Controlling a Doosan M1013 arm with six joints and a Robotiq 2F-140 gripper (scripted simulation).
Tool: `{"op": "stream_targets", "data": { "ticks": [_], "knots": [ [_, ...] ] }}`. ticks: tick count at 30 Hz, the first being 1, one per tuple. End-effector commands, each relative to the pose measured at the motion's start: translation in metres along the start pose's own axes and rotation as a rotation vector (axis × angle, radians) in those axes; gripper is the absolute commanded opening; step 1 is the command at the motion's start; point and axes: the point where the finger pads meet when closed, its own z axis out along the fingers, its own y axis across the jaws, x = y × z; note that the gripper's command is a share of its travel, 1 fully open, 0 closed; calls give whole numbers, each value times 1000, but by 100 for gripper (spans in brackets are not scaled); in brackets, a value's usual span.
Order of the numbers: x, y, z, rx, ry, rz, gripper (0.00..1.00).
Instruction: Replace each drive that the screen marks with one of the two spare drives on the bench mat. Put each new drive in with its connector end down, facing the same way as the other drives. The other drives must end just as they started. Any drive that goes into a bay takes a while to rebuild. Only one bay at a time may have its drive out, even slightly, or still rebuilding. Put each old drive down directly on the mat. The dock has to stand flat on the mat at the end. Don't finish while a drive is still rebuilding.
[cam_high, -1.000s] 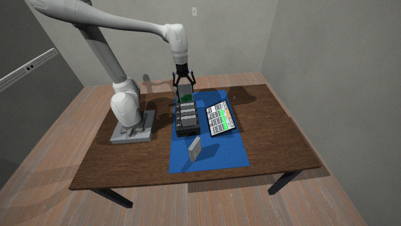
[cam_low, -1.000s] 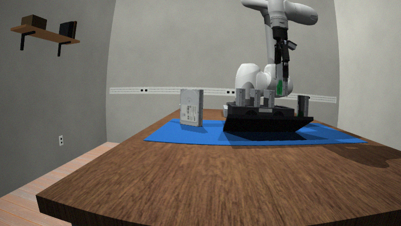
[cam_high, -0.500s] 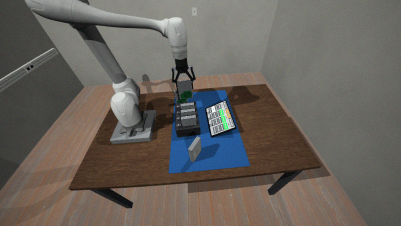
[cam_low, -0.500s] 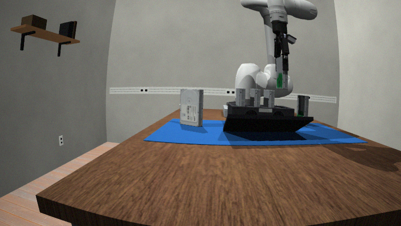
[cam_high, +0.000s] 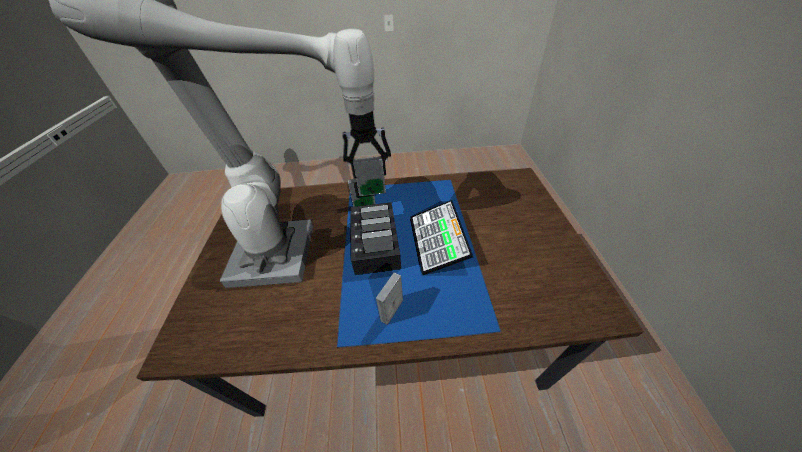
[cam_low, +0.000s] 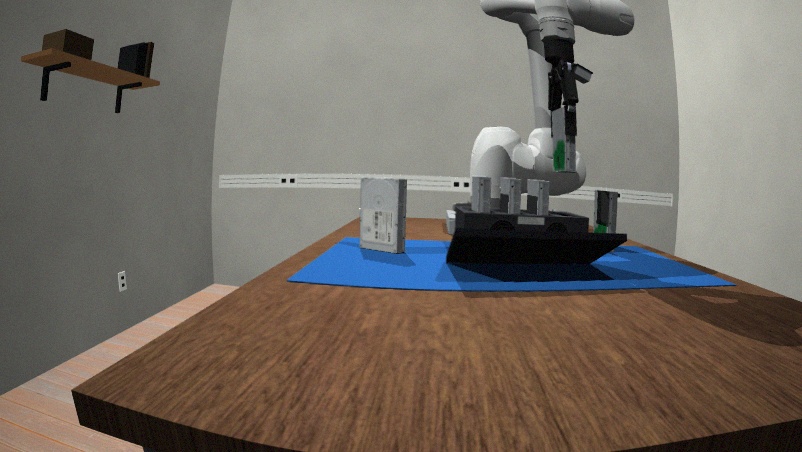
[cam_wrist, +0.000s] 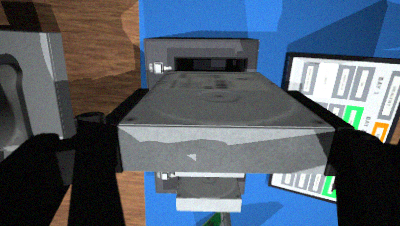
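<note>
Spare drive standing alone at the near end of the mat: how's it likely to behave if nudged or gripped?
The hard drive stands upright on a narrow edge, so a push on its broad face would probably tip it. Its flat, boxy casing looks rigid and shouldn't flex when gripped. The smooth-looking metal sides might slip under a light pinch.

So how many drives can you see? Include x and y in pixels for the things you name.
6: three dock drives (cam_high: 377, 241) (cam_low: 510, 196) in the dock (cam_high: 376, 263) (cam_low: 477, 223) (cam_wrist: 152, 52), one held drive (cam_high: 368, 171) (cam_low: 559, 126) (cam_wrist: 225, 107) in the pincer (cam_high: 368, 166) (cam_low: 563, 124) (cam_wrist: 216, 106), a near-end drive (cam_high: 390, 300) (cam_low: 381, 216) and a far-end drive (cam_high: 363, 201) (cam_low: 605, 208) outside. Others might be hidden.
</note>
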Motion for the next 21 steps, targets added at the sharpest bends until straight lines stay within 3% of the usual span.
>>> {"op": "stream_targets", "data": {
  "ticks": [1, 14, 21],
  "knots": [
    [0, 0, -1, -1, 1, 0, 10],
    [2, 4, -2, -1, 1, 0, 10],
    [15, 23, -5, -1, 1, 0, 10]
  ]
}}
